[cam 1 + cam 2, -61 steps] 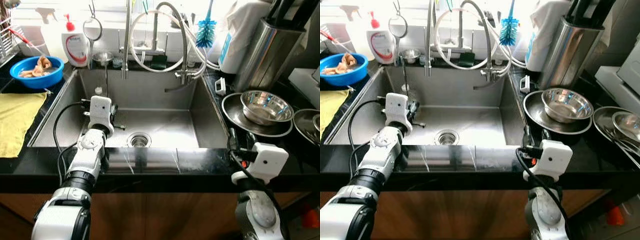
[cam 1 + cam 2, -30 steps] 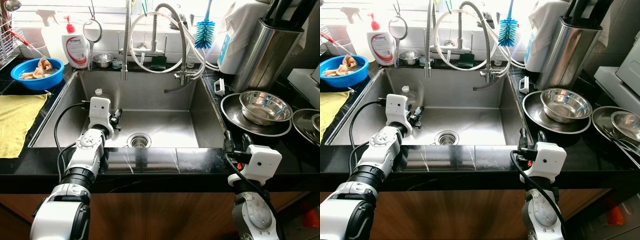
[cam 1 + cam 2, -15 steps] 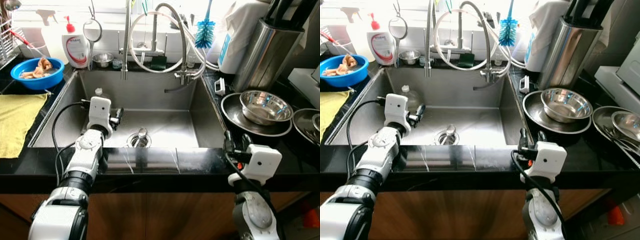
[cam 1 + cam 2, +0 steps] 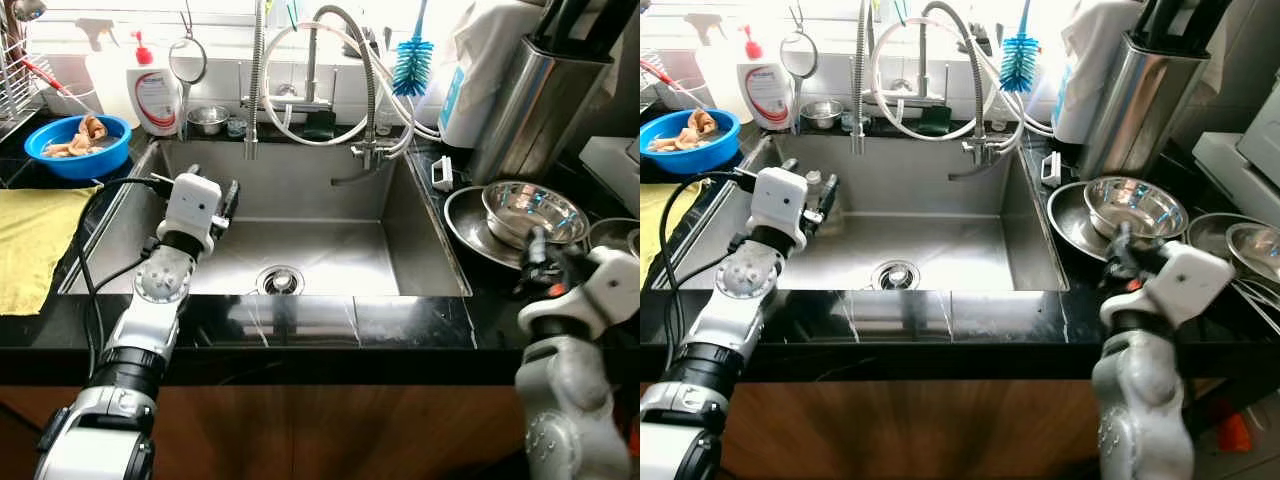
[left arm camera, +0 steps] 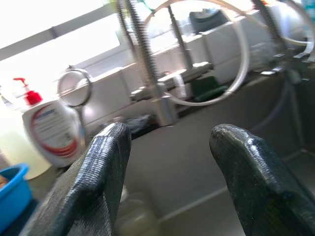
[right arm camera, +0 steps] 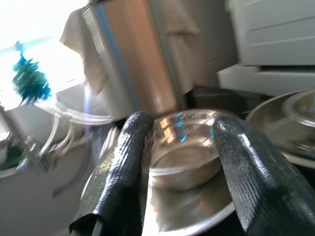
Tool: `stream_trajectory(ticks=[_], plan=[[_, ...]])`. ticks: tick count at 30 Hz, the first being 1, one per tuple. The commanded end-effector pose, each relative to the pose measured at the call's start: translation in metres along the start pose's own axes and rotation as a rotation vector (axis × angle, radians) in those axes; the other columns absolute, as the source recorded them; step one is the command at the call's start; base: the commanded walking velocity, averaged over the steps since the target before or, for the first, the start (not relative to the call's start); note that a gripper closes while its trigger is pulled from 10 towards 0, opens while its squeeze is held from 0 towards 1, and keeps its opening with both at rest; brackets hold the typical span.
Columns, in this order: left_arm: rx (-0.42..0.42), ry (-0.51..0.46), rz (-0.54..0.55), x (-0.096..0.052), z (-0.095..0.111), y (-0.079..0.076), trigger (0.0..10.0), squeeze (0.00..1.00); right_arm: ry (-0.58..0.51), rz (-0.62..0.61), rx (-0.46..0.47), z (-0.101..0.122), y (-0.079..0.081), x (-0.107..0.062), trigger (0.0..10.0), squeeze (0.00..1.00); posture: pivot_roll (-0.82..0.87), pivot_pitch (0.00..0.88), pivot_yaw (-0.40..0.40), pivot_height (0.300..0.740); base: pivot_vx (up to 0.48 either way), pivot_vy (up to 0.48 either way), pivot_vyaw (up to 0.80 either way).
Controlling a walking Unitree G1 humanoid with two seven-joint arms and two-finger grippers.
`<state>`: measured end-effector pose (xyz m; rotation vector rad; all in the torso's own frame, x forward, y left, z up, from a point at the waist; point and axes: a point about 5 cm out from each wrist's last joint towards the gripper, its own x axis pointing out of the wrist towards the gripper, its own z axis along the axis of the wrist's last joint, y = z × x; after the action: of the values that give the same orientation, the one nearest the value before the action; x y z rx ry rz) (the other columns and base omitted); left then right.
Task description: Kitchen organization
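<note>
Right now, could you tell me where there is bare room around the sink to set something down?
The sink floor is bare around the drain, right of the left gripper. The black front ledge is free too. The right counter is crowded: a steel bowl on its plate, with the right gripper beside it.

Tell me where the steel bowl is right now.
The steel bowl sits in a steel plate on the black counter right of the sink, just ahead of the right gripper.

Blue basin, yellow cloth, black counter
</note>
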<state>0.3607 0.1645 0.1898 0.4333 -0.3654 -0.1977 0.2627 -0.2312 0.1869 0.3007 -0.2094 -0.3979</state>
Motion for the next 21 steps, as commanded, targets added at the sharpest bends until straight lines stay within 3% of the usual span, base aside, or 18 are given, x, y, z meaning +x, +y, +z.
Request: stream_trajectory(ticks=[1, 2, 4, 5, 6, 7, 8, 9, 10, 15, 21], plan=[[0.020, -0.034, -0.023, 0.000, 0.006, -0.004, 10.0, 0.00, 0.034, -0.034, 0.006, -0.002, -0.009, 0.006, 10.0, 0.00, 0.04, 0.000, -0.059, 0.740, 0.000, 0.000, 0.00], [0.032, -0.040, -0.036, 0.001, 0.007, -0.007, 10.0, 0.00, 0.051, -0.040, 0.009, -0.001, -0.011, 0.011, 10.0, 0.56, 0.04, 0.000, -0.059, 0.740, 0.000, 0.000, 0.00], [0.040, -0.041, -0.040, 0.001, 0.007, -0.007, 10.0, 0.00, 0.065, -0.044, 0.013, -0.001, -0.012, 0.012, 10.0, 0.56, 0.05, 0.000, -0.059, 0.740, 0.000, 0.000, 0.00], [0.041, -0.041, -0.040, 0.000, 0.007, -0.008, 10.0, 0.00, 0.110, -0.010, -0.046, -0.001, -0.013, 0.018, 10.0, 1.00, 0.05, 0.000, -0.061, 0.740, 0.000, 0.000, 0.00], [0.041, -0.041, -0.040, 0.000, 0.007, -0.008, 10.0, 0.00, 0.110, -0.010, -0.046, -0.001, -0.013, 0.018, 10.0, 1.00, 0.05, 0.000, -0.061, 0.740, 0.000, 0.000, 0.00], [0.034, -0.035, -0.039, 0.000, 0.006, -0.009, 10.0, 0.00, 0.156, 0.056, -0.174, -0.001, -0.012, 0.025, 10.0, 1.00, 0.05, 0.000, -0.061, 0.740, 0.000, 0.000, 0.00], [0.030, -0.030, -0.041, 0.000, 0.006, -0.010, 10.0, 0.00, 0.189, 0.111, -0.277, 0.000, -0.013, 0.030, 10.0, 0.33, 0.05, 0.000, -0.063, 0.740, 0.000, 0.000, 0.00], [0.030, -0.030, -0.041, 0.000, 0.006, -0.010, 10.0, 0.00, 0.189, 0.111, -0.277, 0.000, -0.013, 0.030, 10.0, 0.33, 0.05, 0.000, -0.063, 0.740, 0.000, 0.000, 0.00], [0.031, -0.028, -0.045, 0.000, 0.006, -0.010, 10.0, 0.00, 0.191, 0.127, -0.309, 0.001, -0.014, 0.032, 10.0, 0.00, 0.05, 0.000, -0.064, 0.740, 0.000, 0.000, 0.00], [0.023, -0.024, -0.043, 0.001, 0.006, -0.011, 10.0, 0.00, 0.220, 0.273, -0.476, 0.007, -0.015, 0.041, 10.0, 0.00, 0.05, 0.000, -0.064, 0.740, 0.000, 0.000, 0.00], [0.023, -0.017, -0.037, 0.003, 0.006, -0.011, 10.0, 0.00, 0.305, 0.361, -0.570, 0.004, -0.028, 0.051, 10.0, 0.00, 0.05, 0.000, -0.056, 0.740, 0.000, 0.000, 0.00]])
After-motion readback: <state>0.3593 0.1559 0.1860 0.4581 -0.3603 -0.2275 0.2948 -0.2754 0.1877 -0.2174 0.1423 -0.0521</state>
